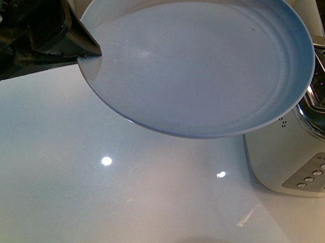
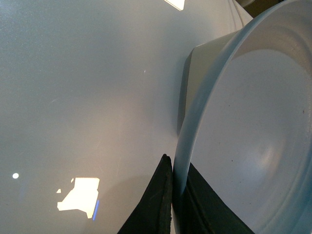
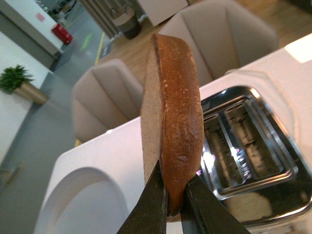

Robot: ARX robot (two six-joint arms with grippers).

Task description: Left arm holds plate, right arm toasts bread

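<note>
Holding the plate (image 1: 198,59) by its left rim, our left gripper (image 1: 92,52) is clamped on the edge, one finger on each face; the plate hangs tilted above the white table (image 1: 75,194), its right edge close by the toaster (image 1: 318,144) on the right. Our right gripper (image 3: 176,207) pinches the bread (image 3: 173,112) at one end, slice upright, crust edge-on; the toaster's two slots lie just beyond it.

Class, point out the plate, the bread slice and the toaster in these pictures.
The plate (image 1: 198,59): front view, its bare middle.
The bread slice (image 3: 179,112): right wrist view, its brown crust.
The toaster (image 1: 281,155): front view, its pale side wall.
</note>
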